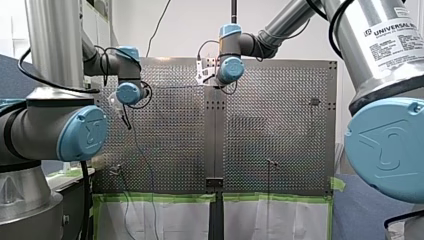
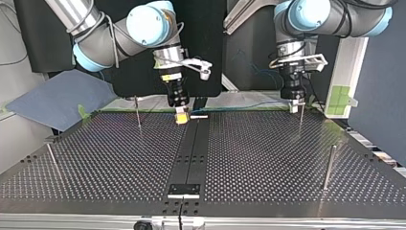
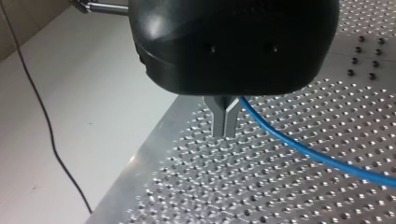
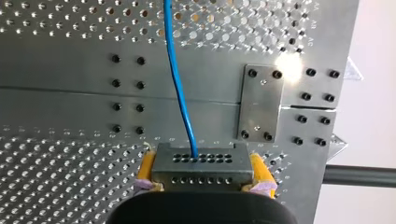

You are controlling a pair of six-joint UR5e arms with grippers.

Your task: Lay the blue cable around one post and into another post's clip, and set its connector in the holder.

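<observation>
left arm: wrist pointing straight down, well off to one side of the table's centre strip [image 2: 194,148]
left gripper [image 3: 225,131]: metal fingers pinched together on nothing, beside the blue cable [image 3: 303,149]
right arm: wrist vertical, parked over the centre strip's far end
right gripper [image 4: 201,163]: yellow pads [image 4: 145,168] clamped either side of the connector [image 4: 201,171]; pretty snug

Silver arms [image 1: 55,40], blue joint caps [image 1: 82,132], black left gripper [image 3: 225,133]
</observation>
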